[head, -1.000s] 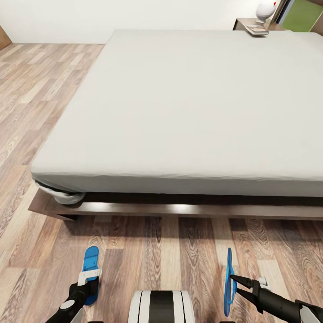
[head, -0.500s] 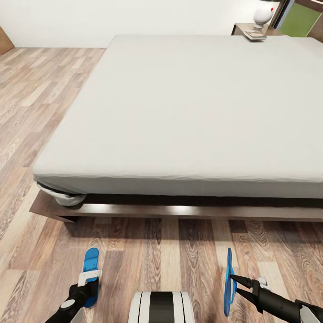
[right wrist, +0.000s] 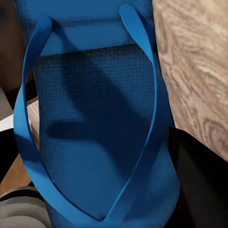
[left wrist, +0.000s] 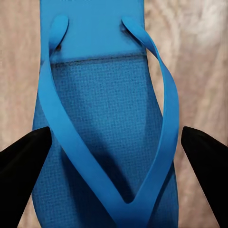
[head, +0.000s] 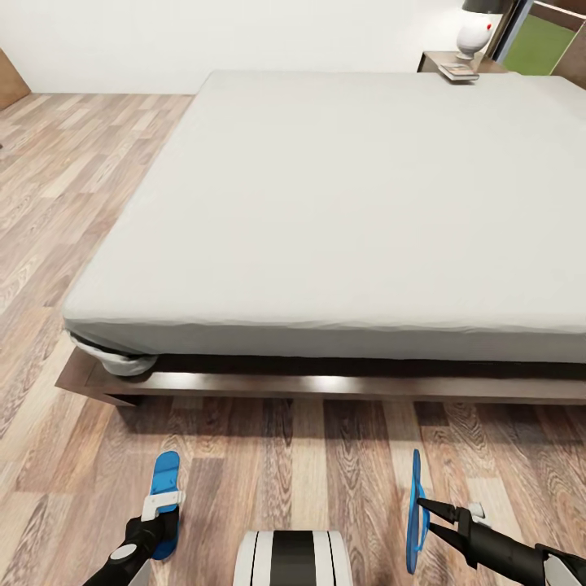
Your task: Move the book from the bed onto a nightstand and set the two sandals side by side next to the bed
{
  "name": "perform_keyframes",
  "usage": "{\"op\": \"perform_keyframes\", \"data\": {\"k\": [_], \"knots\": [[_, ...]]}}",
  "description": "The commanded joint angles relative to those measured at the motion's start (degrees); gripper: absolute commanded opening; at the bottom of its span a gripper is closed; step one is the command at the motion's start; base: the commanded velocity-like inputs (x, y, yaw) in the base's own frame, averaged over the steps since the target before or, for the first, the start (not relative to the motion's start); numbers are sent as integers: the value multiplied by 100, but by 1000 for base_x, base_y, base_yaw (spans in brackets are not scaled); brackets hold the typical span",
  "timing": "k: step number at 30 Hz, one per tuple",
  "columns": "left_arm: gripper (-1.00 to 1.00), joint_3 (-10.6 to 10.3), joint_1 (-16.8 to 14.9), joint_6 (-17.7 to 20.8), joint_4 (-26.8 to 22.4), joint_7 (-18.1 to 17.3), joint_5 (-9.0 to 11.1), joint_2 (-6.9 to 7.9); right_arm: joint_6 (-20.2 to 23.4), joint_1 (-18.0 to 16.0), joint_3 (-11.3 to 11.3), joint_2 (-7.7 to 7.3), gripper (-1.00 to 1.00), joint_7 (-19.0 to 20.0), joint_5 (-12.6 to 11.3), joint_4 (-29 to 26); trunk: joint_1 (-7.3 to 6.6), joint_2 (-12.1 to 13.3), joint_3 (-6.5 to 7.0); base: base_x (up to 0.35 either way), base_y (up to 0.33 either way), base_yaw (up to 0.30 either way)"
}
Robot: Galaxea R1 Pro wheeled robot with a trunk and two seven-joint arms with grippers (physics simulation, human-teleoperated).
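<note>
Bed lower in view; sandals alongside.

Far corner, a lamp stood with its white base bearing a small red mark, the dark shade cut off by the frame edge. Right beside it, a green panel sat in a dark frame. A white wall ran along the back, and wood-plank floor (light brown, streaky grain) spread below it.

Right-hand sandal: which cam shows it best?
Right wrist view: the right-hand sandal shows its footbed and both straps close up. Head view shows it edge-on, a thin blue sliver at the right gripper.
</note>
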Motion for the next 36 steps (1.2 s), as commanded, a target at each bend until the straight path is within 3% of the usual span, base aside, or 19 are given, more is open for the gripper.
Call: {"op": "perform_keyframes", "data": {"k": [1, 36], "knots": [[-100, -49, -2, -21, 2, 37, 52, 7, 29, -2, 21, -6, -100, -2, -44, 2, -1, -1, -3, 0, 0, 0], [-100, -49, -2, -21, 2, 38, 52, 8, 29, -2, 21, -7, -100, -2, -46, 2, -6, 1, 41, 37, 40, 0]]}}
